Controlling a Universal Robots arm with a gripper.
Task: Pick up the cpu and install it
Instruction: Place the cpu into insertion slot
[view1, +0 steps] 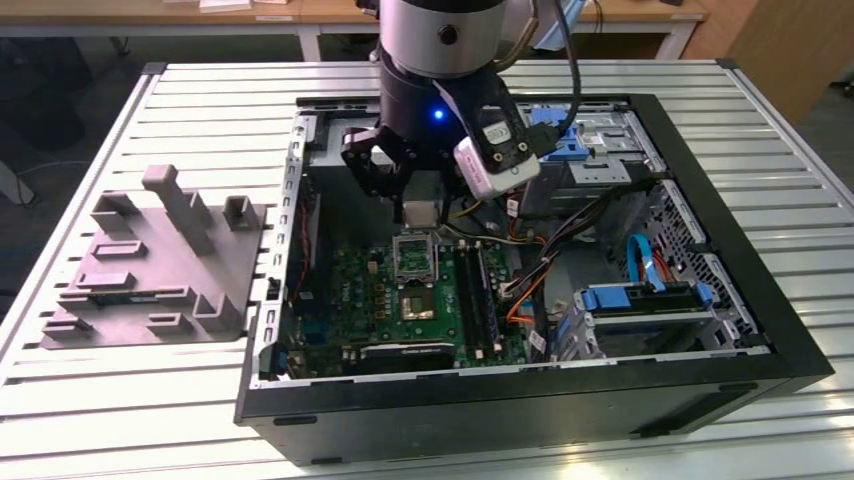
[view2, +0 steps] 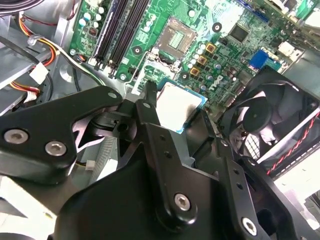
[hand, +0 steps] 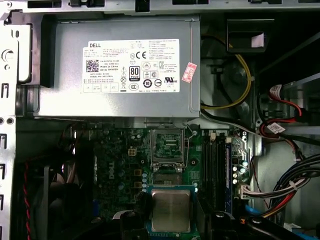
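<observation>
While clenched on the cpu by its opposite edges, the tool hangs mid-frame in the exterior view. It holds the chip flat above the open socket, apart from it, over the motherboard. Chip is likely light, stiff, fragile underneath; an edge hold suits it. Holder block sits frame-left on the bench.

My white slatted table bore an open black computer case and, just beside it, a grey moulded block.
</observation>
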